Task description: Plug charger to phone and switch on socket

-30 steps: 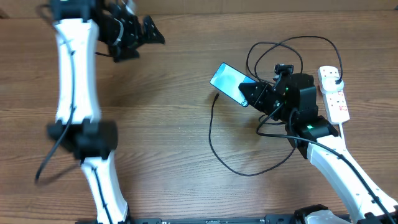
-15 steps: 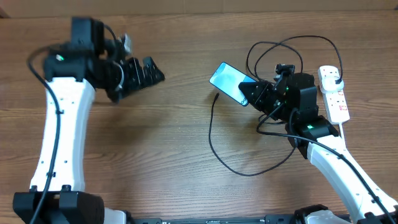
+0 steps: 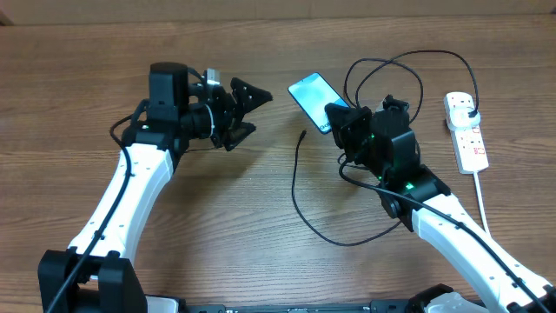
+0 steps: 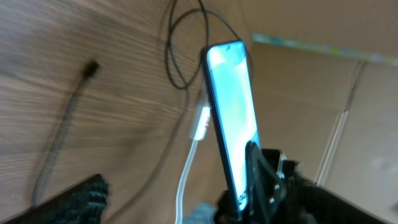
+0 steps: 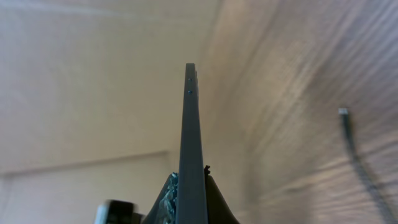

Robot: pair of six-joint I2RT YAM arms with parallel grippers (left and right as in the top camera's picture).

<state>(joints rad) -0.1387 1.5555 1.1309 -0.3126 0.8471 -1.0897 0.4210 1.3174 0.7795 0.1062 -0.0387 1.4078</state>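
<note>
a: where is the phone [image 3: 308, 89] at this moment?

b: it is in the right jaws. they are closed on its lower end. the lit cyan screen sticks out, tilted, toward the left jaws. in the right wrist view the phone shows only edge-on, as a thin dark strip with one pad on each side.

a: does it lie on the counter [image 3: 217, 226]?

b: in the left wrist view it seems lifted off the wood, but i cannot tell how high.

a: and the left jaws?

b: they are spread wide and hold nothing. they point toward the phone, near it but not touching.

a: what about the charger [image 3: 293, 187]?

b: the thin black cable lies on the counter in one big curve in front of the right jaws, and it makes more loops behind them. the connector tip [image 3: 301, 136] lies free on the wood, between the two jaws and just beside the held end of the phone. nothing grips it.

a: and the socket [image 3: 469, 139]?

b: it is flat at the right edge of the counter, well apart from the phone. its white cord [image 3: 482, 204] runs from its near end toward the front. something dark sits at its far end, where the black cable arrives. i cannot tell if this is the plug.
</note>
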